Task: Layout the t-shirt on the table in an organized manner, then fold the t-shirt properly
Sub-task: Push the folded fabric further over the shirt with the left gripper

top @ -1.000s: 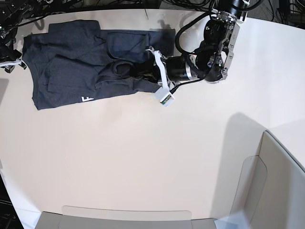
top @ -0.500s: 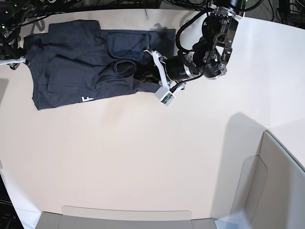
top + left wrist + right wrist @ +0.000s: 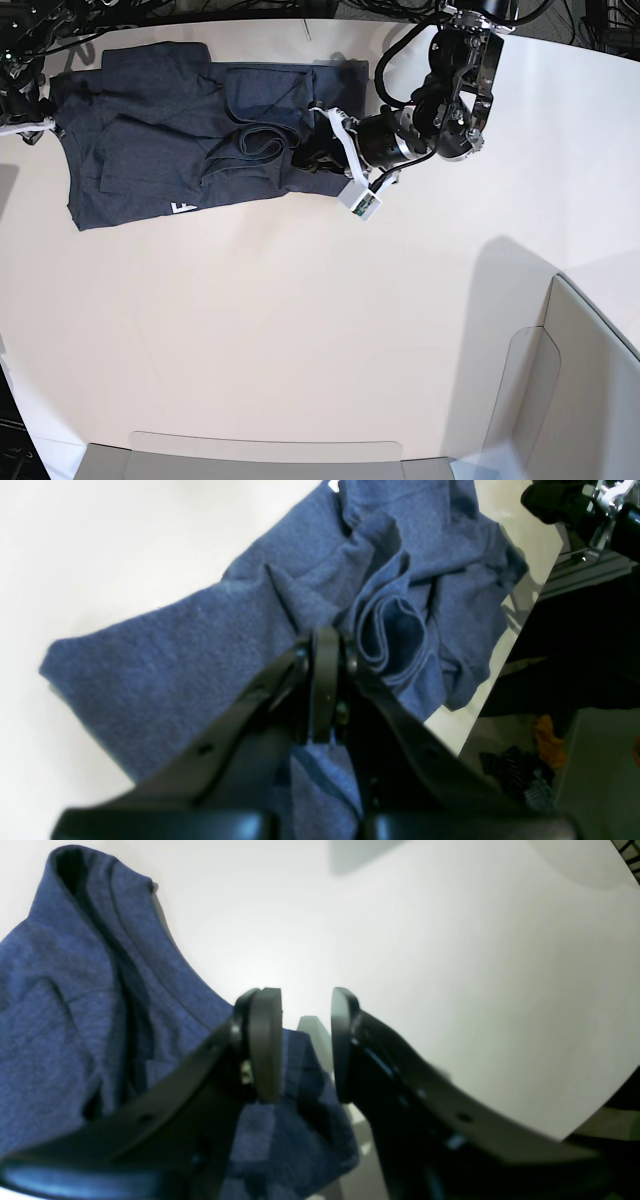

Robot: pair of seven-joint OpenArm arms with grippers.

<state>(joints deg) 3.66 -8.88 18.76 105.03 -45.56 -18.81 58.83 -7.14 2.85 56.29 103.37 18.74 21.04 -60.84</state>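
Note:
The dark navy t-shirt (image 3: 160,130) lies rumpled at the far left of the table (image 3: 300,330), with a bit of white lettering (image 3: 182,208) at its near edge. My left gripper (image 3: 312,155) is shut and empty beside a bunched fold near the shirt's right side. In the left wrist view the left gripper (image 3: 325,645) is pressed together above the cloth (image 3: 175,670). My right gripper (image 3: 30,115) is at the shirt's left edge. In the right wrist view the right gripper (image 3: 302,1040) is open, with a shirt corner (image 3: 75,1015) lying under and between the jaws.
Grey translucent panels stand at the right (image 3: 590,380) and along the near edge (image 3: 260,455). Cables (image 3: 150,10) run behind the table's far edge. In the left wrist view the table edge drops to a dark floor (image 3: 575,655) just past the shirt.
My left arm has moved to the right, leaving the bunched fold and the shirt's right part about where they were. My right arm has shifted slightly toward the far edge.

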